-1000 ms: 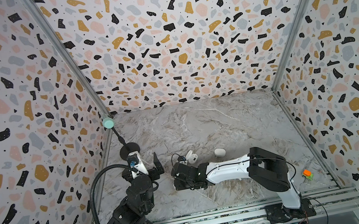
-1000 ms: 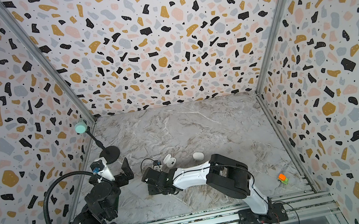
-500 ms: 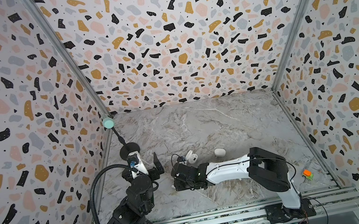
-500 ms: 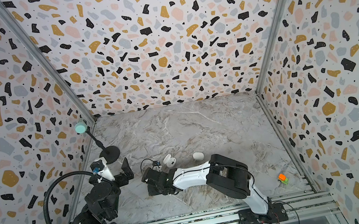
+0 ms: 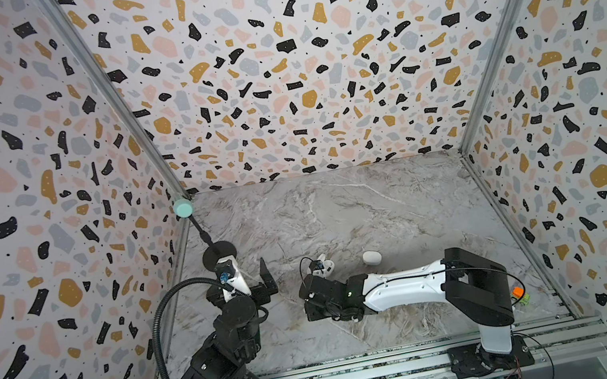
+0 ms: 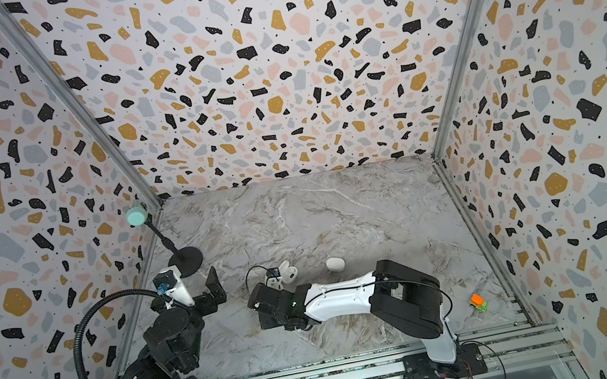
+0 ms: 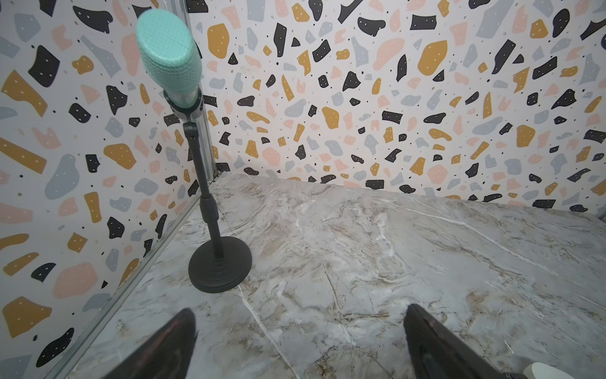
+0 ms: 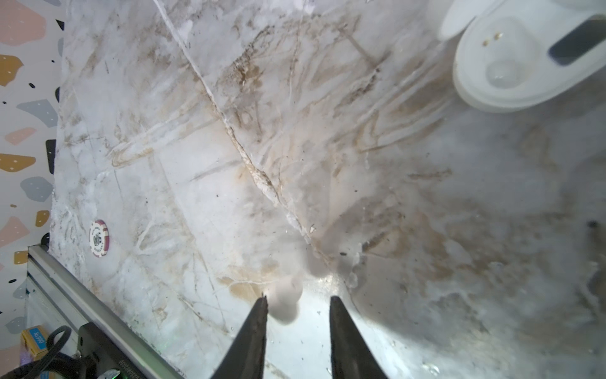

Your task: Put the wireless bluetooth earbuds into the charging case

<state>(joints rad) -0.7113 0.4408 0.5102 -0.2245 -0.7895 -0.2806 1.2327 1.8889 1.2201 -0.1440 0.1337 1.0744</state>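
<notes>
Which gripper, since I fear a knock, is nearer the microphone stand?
Left. The left gripper sits just in front of the microphone stand; the right gripper is mid-table, by the open charging case.

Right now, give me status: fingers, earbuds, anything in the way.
Left gripper fingers wide, empty. Right gripper fingers apart, earbud beside one, not clamped. Charging case open, visible side empty. Nothing between them.

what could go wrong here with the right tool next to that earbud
The earbud sits against one finger of the right tool, with a gap to the other. Closing off-centre may flick it away instead of pinching it. The small, rounded bud could also slip out on the way to the open charging case, which lies apart from it.
</notes>
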